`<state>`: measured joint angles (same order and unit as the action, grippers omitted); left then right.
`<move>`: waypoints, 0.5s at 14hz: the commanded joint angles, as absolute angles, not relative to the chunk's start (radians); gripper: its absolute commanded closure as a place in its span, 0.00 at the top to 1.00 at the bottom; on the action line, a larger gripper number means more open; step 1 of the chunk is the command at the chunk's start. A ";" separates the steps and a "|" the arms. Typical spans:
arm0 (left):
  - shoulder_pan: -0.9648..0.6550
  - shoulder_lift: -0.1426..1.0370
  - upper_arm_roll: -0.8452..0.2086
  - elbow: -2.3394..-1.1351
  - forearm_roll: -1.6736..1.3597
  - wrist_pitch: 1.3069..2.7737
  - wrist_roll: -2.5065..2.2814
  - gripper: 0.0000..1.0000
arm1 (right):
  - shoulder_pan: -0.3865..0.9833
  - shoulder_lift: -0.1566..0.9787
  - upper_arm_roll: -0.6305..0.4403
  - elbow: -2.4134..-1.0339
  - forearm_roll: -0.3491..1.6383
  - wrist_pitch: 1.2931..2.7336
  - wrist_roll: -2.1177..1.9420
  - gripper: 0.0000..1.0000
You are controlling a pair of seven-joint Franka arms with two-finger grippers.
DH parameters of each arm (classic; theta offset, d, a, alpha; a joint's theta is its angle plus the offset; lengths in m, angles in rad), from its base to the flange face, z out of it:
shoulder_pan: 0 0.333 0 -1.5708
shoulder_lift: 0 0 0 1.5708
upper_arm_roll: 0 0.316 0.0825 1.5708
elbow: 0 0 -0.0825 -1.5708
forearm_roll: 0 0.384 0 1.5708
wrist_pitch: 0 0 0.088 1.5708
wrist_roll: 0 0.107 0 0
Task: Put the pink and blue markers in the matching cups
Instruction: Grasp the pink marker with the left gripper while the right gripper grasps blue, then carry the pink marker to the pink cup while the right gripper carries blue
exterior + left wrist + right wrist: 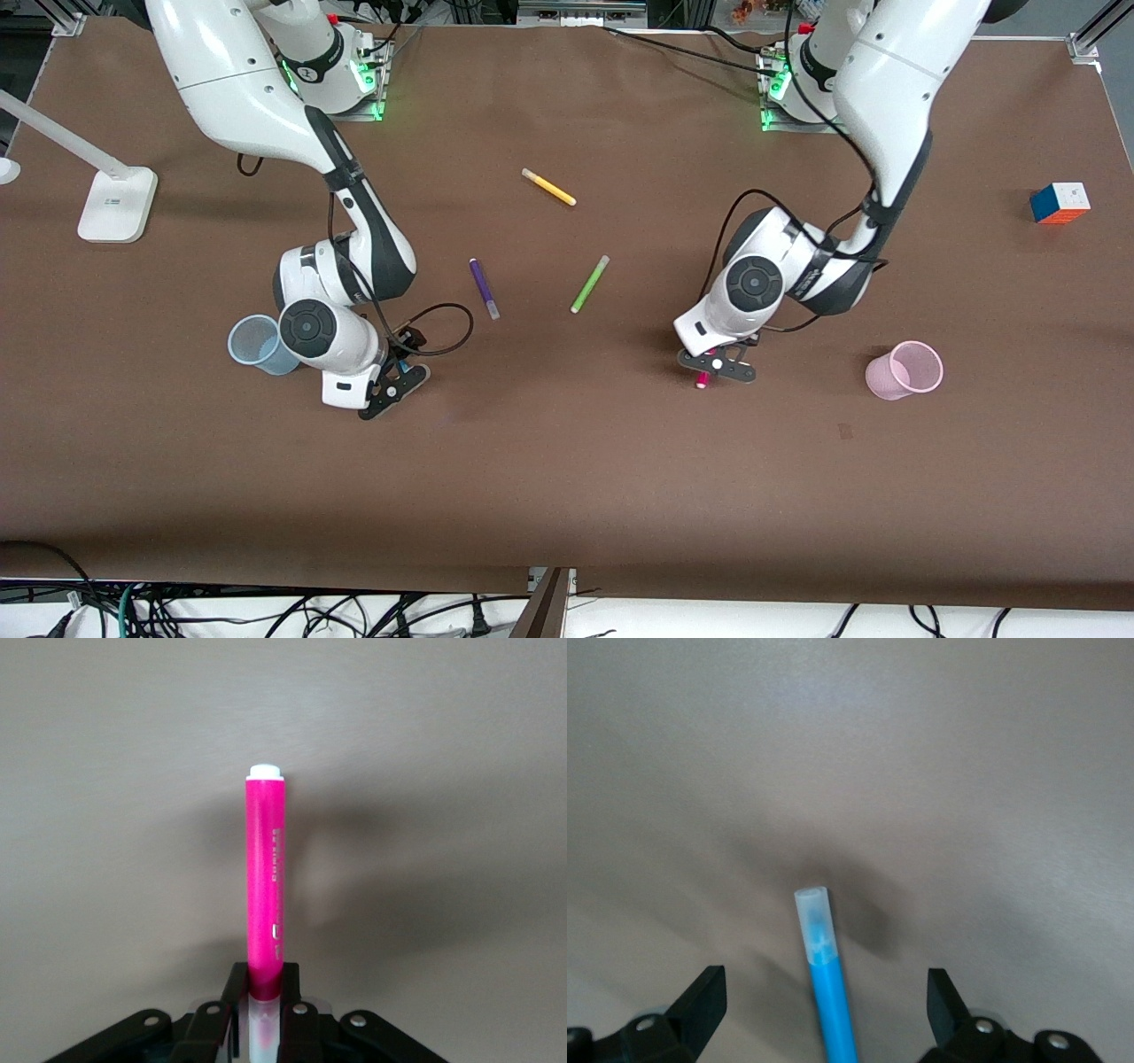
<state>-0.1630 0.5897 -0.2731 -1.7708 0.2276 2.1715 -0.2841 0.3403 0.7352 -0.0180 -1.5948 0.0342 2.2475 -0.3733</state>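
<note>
Presently, operator, your stock reads as follows.

Left claw (719,365): low over the brown table (567,478), between the green pen and the pink cup. Its fingers (237,992) are pinched narrow on the pink marker (266,877). In the left wrist view you see the marker gripped at its paler cap end, the bright body pointing straight out from the claw to a white end plug. From the front only a pink tip (702,382) peeps out under the claw.

Pink cup (905,370): well apart from the left claw, toward the left arm's end of the table. It looks upright, mouth facing up.

Right claw (392,387): low over the table, just beside the blue cup (257,345). In the right wrist view its fingers (700,1003) stand wide, one on either side of the blue marker (826,979) with table showing between each and the pen. The marker's clear cap points away from the claw. What bears the marker up, you cannot tell.

Blue cup: just beside the right claw's wrist, toward the right arm's end of the table, mouth tilted upward.

Other pens, all lying flat between the two claws and farther from the front camera than either:
- purple pen (484,288), closer to the right claw;
- green pen (589,283), closer to the left claw;
- yellow pen (548,187), farthest of the three.
</note>
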 commanded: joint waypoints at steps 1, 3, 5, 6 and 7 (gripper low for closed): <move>-0.080 0.450 -0.308 -1.758 0.193 1.964 -0.162 0.00 | 0.348 0.755 -0.018 -1.591 0.049 2.270 -0.394 0.99; -0.069 0.425 -0.299 -1.683 0.201 1.791 -0.097 0.00 | 0.348 0.761 -0.018 -1.594 0.051 2.289 -0.394 0.98; -0.034 0.436 -0.292 -1.582 0.215 1.618 0.036 0.00 | 0.348 0.761 -0.018 -1.598 0.049 2.293 -0.394 0.67; -0.011 0.436 -0.281 -1.551 0.254 1.567 0.111 0.00 | 0.348 0.761 -0.018 -1.600 0.049 2.293 -0.394 0.46; 0.015 0.439 -0.282 -1.545 0.309 1.540 0.189 0.00 | 0.348 0.761 -0.018 -1.600 0.049 2.295 -0.396 0.36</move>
<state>-0.0286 0.4105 -0.2835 -1.6025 0.2464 1.6155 0.0465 0.3469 0.7636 -0.0180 -1.5951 0.0342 2.2811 -0.3735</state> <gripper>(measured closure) 0.824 0.247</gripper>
